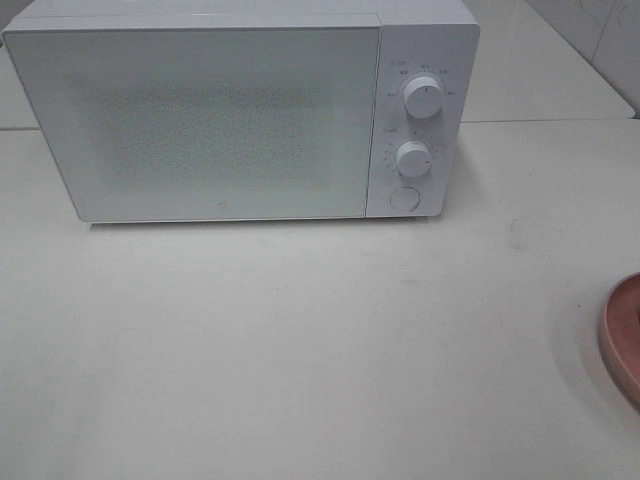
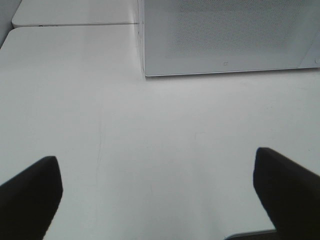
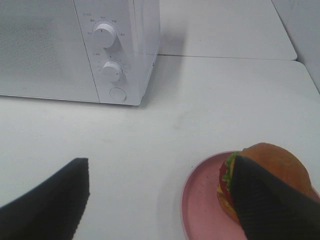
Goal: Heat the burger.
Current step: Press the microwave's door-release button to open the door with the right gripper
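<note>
The burger (image 3: 272, 157), with a golden-brown bun, green lettuce and red tomato, sits on a round pink plate (image 3: 200, 195) on the white table. It shows only in the right wrist view, partly hidden behind one black finger (image 3: 270, 200). My right gripper (image 3: 160, 160) is open above the table, holding nothing. My left gripper (image 2: 155, 157) is also open and wide over bare table, facing the microwave (image 2: 225, 35). The microwave (image 1: 200, 110) is white with its door closed. Neither gripper appears in the exterior high view.
The microwave's control panel has two knobs (image 1: 424, 98) (image 1: 412, 158) and a round button (image 1: 404, 198). The pink plate's rim (image 1: 625, 335) pokes in at the right edge. A seam between tabletops (image 1: 550, 121) runs behind the microwave.
</note>
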You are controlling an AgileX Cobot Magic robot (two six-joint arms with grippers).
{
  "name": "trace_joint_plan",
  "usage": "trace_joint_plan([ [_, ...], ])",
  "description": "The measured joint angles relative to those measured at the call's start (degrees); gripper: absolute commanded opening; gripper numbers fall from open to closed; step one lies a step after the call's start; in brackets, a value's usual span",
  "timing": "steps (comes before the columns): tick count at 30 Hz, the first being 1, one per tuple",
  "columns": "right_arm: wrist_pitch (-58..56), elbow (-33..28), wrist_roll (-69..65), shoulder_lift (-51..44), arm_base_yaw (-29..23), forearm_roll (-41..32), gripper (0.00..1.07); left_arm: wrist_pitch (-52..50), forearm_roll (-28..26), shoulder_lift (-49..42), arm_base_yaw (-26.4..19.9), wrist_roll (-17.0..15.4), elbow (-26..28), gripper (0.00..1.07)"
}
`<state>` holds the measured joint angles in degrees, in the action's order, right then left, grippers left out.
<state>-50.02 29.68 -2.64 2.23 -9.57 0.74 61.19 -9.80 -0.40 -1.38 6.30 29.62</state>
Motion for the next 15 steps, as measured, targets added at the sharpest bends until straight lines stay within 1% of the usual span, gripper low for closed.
trace_joint_plan([
  [1, 0.0, 0.0, 0.0, 0.0, 0.0, 0.0, 0.76, 0.0, 0.0, 0.0, 0.0, 0.0, 0.0, 0.96],
  [3, 3.3, 0.0, 0.0, 4.3, 0.0, 0.0, 0.76, 0.0, 0.0, 0.0, 0.0, 0.0, 0.0, 0.96],
  [5, 4.0, 0.0, 0.0, 5.3, 0.0, 0.0, 0.76, 0.0, 0.0, 0.0, 0.0, 0.0, 0.0, 0.96],
  [9, 7.2, 0.0, 0.0, 11.1, 0.0, 0.0, 0.76, 0.0, 0.0, 0.0, 0.0, 0.0, 0.0, 0.96],
  [15, 9.9, 0.0, 0.0, 14.8, 0.0, 0.0, 0.76, 0.0, 0.0, 0.0, 0.0, 0.0, 0.0, 0.96],
])
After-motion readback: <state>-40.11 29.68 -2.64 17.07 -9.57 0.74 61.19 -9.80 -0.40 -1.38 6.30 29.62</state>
